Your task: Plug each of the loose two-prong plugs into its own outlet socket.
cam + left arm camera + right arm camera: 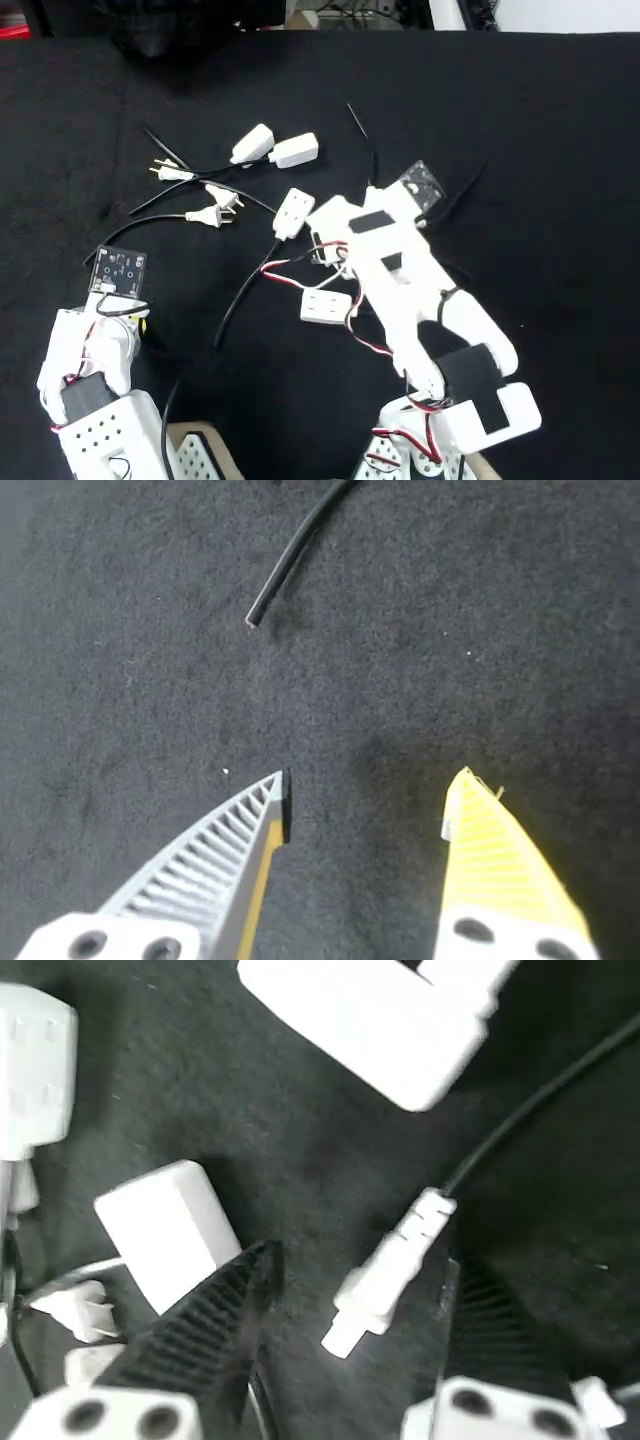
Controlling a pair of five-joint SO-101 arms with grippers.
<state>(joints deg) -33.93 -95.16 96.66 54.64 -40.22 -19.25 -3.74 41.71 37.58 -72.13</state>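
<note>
Surface: black felt-like cloth over the whole table, flecked with pale lint in the left wrist view. Clock is set on the table centre in the high view, 12 = far edge. 7–8 o'clock, near edge: left arm. The left gripper hangs over bare cloth, fingers spread, nothing between them; a cut cable end lies ahead of the tips, apart from them. 5 o'clock up to centre: right arm, lying on a diagonal. The right gripper has its black fingers spread, straddling a held-side plug, white, on a black lead, lying on the cloth; cannot tell whether either finger touches it. A white block sits just beside one finger. 6 o'clock, by the right arm's red-and-white wires: near outlet block, flat on the cloth. Just off centre toward 11: middle outlet block. Farther out at 11: far-left outlet block and far-right outlet block, close together. 9–10 o'clock: plug A, plug B, plug C, all lying loose on black leads, unplugged. Room: past the far edge at 12, a pale strip with tangled leads.
</note>
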